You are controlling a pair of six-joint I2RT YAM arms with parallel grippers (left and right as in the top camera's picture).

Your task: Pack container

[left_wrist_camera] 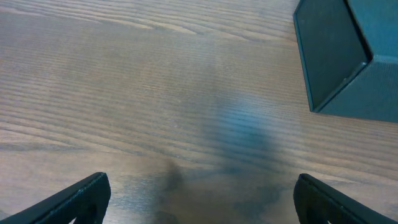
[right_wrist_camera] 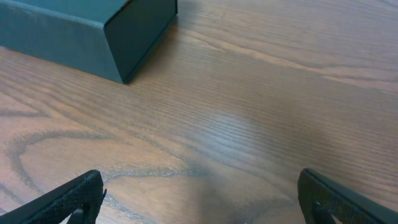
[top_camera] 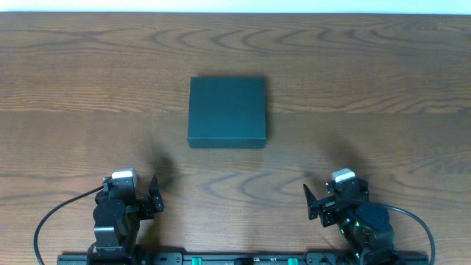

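Left hand (top_camera: 155,194) sits near the front edge of the tabletop (top_camera: 383,88), in front of the container (top_camera: 227,110) and off to its left side. Its two fingers are spread wide and there is nothing between them. It is well apart from the container.

The container is a dark teal box. It lies flat in the middle, between the two hands but farther back than both. Its lid is down, so nobody can see inside.

The right hand (top_camera: 312,202) sits in front of the container and off to its right side. Its fingers are spread wide too, and it holds nothing.

How far along is the packing? That is hard to say. No things to pack lie anywhere around the container, and the lid is shut. So maybe the packing is all done, or maybe it has not begun. Neither hand looks busy with a step, since both are far from the container.

The tabletop is brown wood with wavy grain lines. It looks smooth and a bit shiny, with soft dark shadows in front of the container. Behind the container, past the far edge, there is a pale strip. No more of the room shows.
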